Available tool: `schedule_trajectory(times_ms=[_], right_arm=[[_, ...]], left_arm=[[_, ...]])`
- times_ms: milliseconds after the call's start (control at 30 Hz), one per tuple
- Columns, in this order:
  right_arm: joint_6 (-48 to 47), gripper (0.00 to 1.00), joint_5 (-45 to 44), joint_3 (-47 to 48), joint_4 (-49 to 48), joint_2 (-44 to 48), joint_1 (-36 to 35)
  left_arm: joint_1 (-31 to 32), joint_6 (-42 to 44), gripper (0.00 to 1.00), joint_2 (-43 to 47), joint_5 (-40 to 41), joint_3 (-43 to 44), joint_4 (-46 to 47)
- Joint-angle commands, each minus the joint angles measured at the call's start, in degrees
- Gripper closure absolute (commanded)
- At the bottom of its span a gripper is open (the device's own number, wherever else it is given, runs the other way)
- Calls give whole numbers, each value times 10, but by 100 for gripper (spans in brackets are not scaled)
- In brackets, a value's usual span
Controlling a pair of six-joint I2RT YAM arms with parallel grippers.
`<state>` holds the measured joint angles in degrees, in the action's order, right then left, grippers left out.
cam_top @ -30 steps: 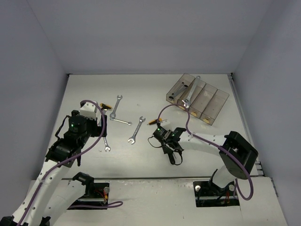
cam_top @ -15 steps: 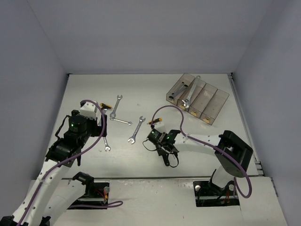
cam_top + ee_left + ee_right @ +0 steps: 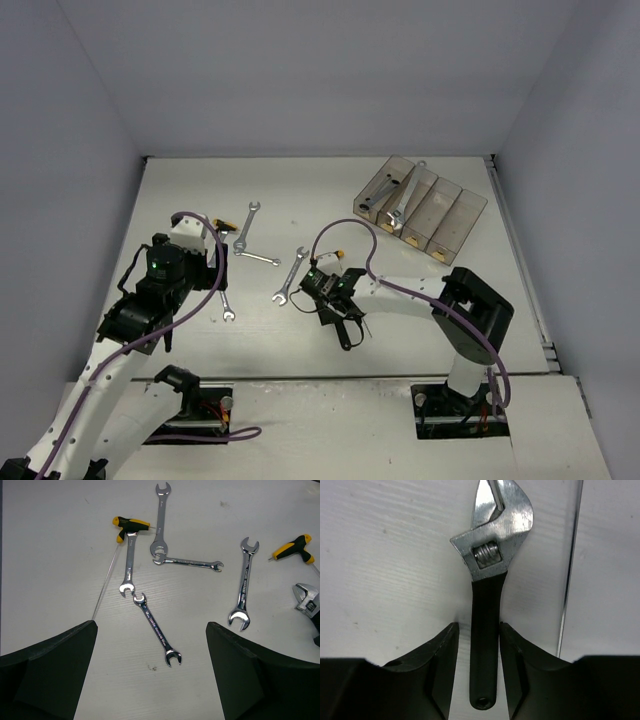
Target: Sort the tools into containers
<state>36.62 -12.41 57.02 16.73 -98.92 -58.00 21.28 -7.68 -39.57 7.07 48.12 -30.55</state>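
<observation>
As both arms are leaning over the desk [image 3: 190, 190], bins [image 3: 462, 220]: four, sitting joined in a slanted row at the far right corner.
silver wrenches [image 3: 243, 582]: five lying loose and flat near the desk's middle; two more are showing in the bins, at the row's end nearer the middle.
drivers [image 3: 131, 525]: two, yellow and black, lying on the desk, one at each side of the loose wrenches.
adjustable wrench [image 3: 487, 605]: one, black-handled, lying flat on the desk.
left arm: bending at the elbow and holding its wrist high over the loose wrenches.
left hand [image 3: 151, 624]: hanging released, fingers wide apart, gripping nothing.
right arm: stretching low from its base toward the desk's middle.
right hand [image 3: 479, 630]: sitting low, unclenched, fingers straddling the adjustable wrench's handle, a sliver of desk showing at one side.
</observation>
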Motion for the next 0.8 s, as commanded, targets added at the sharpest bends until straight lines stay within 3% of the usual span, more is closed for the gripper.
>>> schedule_trajectory(times_ms=[0, 333, 433, 533, 767], right_arm=[[-12, 63, 9, 40, -7, -39, 22], [-26, 62, 35, 66, -7, -94, 50], [-28, 74, 45, 65, -7, -100, 54], [-30, 98, 54, 62, -3, -103, 54], [-41, 100, 3, 82, -3, -23, 56]], left_arm=[[3, 0, 12, -4, -3, 10, 30], [3, 1, 12, -1, 0, 9, 29], [3, 2, 12, 0, 1, 9, 29], [3, 3, 12, 2, 1, 9, 28], [3, 3, 12, 2, 1, 9, 29]])
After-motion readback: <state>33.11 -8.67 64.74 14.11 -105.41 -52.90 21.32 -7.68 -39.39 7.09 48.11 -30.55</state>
